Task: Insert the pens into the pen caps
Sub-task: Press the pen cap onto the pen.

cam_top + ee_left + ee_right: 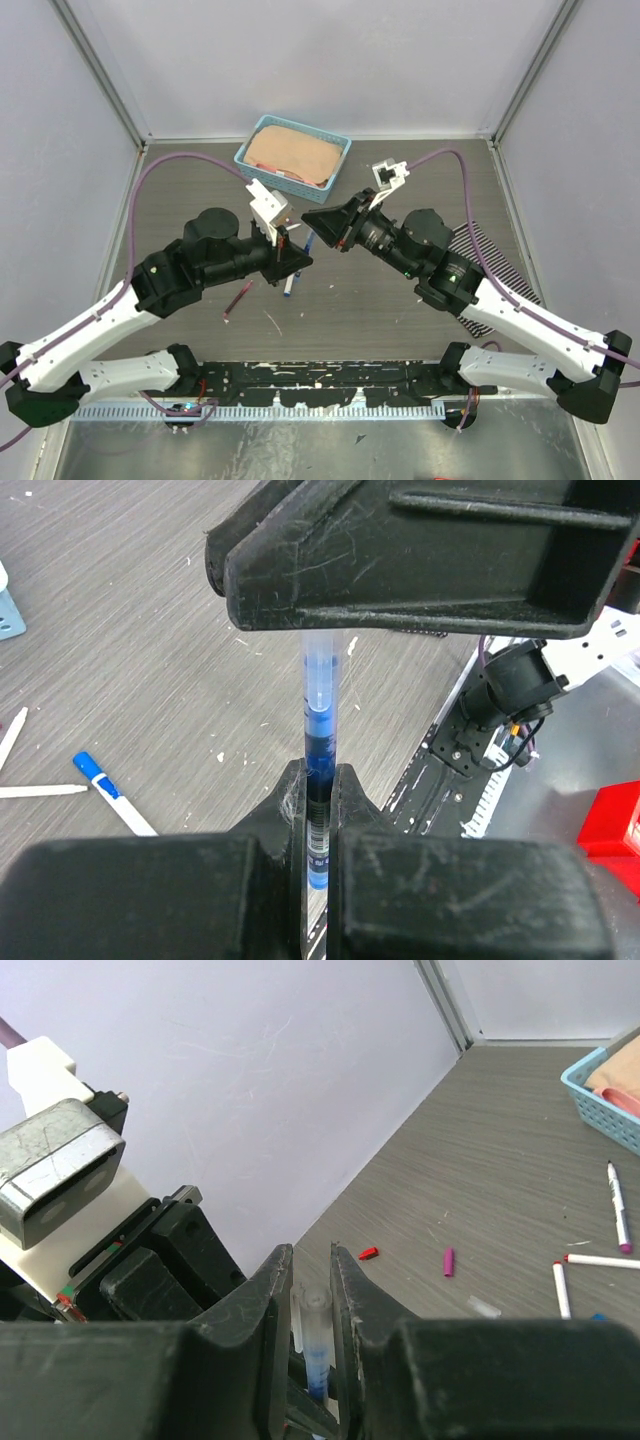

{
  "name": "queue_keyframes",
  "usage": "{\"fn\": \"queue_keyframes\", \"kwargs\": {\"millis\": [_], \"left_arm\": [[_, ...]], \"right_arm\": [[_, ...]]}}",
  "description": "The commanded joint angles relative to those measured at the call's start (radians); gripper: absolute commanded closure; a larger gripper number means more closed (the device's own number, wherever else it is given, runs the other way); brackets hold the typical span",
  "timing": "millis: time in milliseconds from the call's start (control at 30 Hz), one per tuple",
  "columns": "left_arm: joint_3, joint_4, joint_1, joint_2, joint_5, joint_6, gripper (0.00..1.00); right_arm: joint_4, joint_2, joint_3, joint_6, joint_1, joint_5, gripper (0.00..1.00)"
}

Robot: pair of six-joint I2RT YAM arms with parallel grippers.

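Note:
My left gripper is shut on a blue pen with a dark labelled barrel. Its blue tip sits inside a translucent pen cap. My right gripper is shut on that cap; in the left wrist view it is the black block just above. In the top view the two grippers meet nose to nose above mid-table. Loose on the table lie a red cap, a magenta cap, a clear cap, a blue-capped pen and white pens.
A blue basket with a tan pad stands at the back centre. A maroon pen lies left of centre on the table. A striped cloth lies under the right arm. Enclosure walls close in both sides, and a black rail runs along the near edge.

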Motion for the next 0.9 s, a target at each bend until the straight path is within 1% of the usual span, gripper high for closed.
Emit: {"fn": "queue_keyframes", "kwargs": {"millis": [0, 100, 167, 267, 333, 433, 600, 700, 733, 800, 867], "left_arm": [[0.103, 0.288, 0.016, -0.008, -0.086, 0.034, 1.00], [0.110, 0.309, 0.017, -0.004, -0.096, 0.025, 1.00], [0.118, 0.324, 0.017, 0.002, -0.096, 0.016, 1.00], [0.144, 0.318, 0.016, 0.018, -0.081, 0.011, 1.00], [0.150, 0.321, 0.016, 0.026, -0.068, 0.004, 1.00], [0.151, 0.332, 0.015, 0.025, -0.069, -0.002, 1.00], [0.133, 0.373, 0.016, 0.002, -0.080, -0.006, 1.00], [0.092, 0.432, 0.016, -0.029, -0.106, -0.014, 1.00], [0.095, 0.428, 0.016, -0.028, -0.110, -0.015, 1.00], [0.092, 0.425, 0.017, -0.023, -0.109, -0.020, 1.00], [0.090, 0.426, 0.017, -0.019, -0.101, -0.028, 1.00]], "right_arm": [[-0.161, -0.008, -0.112, 0.136, 0.032, -0.115, 1.00], [-0.158, -0.015, -0.143, 0.165, 0.041, -0.104, 1.00], [-0.157, -0.019, -0.158, 0.148, 0.073, -0.080, 1.00], [-0.189, -0.004, -0.157, 0.070, 0.141, -0.005, 1.00], [-0.222, 0.012, -0.156, 0.027, 0.186, 0.078, 1.00], [-0.236, 0.014, -0.166, 0.003, 0.238, 0.159, 1.00], [-0.222, 0.001, -0.223, 0.056, 0.245, 0.149, 1.00], [-0.175, -0.008, -0.276, 0.114, 0.245, 0.133, 1.00], [-0.162, -0.005, -0.289, 0.119, 0.247, 0.135, 1.00], [-0.170, 0.006, -0.293, 0.104, 0.264, 0.165, 1.00], [-0.189, 0.024, -0.283, 0.074, 0.290, 0.239, 1.00]]}}
